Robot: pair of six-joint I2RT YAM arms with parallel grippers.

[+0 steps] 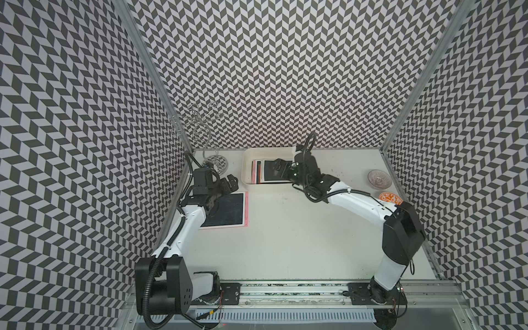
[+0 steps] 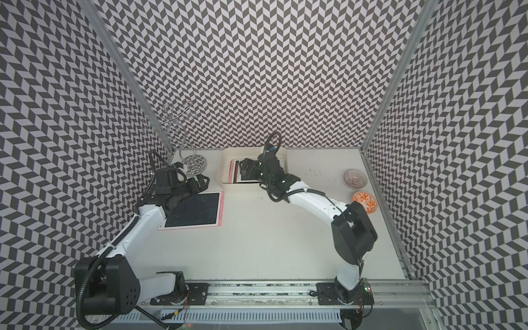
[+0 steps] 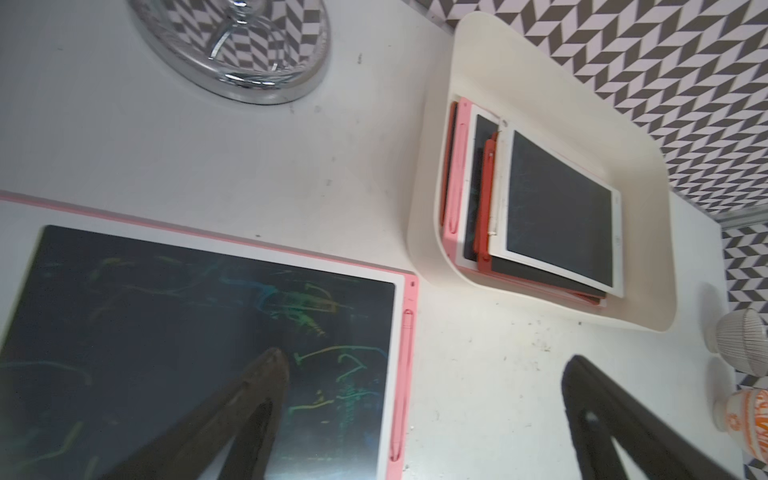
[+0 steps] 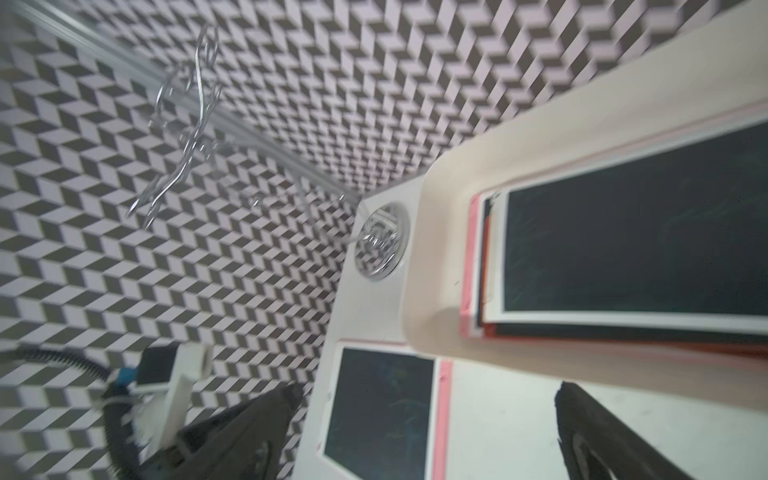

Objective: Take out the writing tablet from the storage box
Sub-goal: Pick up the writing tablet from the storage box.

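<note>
Over the box (image 1: 246, 171), my right gripper (image 1: 277, 168) hangs with jaws wide and empty above the stack. The top tablet (image 3: 559, 208), white-framed, lies askew in the box. I'd pinch its overhanging edge, catch that one alone, and lift it level until it clears the wall. My left gripper (image 1: 231, 183), also spread and empty, sits beside the box over a pink tablet (image 1: 231, 211). From above, my arm hides most of the stack. I can't judge contact, and the right wrist view is blurred.

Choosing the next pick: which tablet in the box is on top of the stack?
The white-framed tablet, its whole dark screen showing, in the storage box; the red tablet and the pink tablet under it show only edges.
</note>
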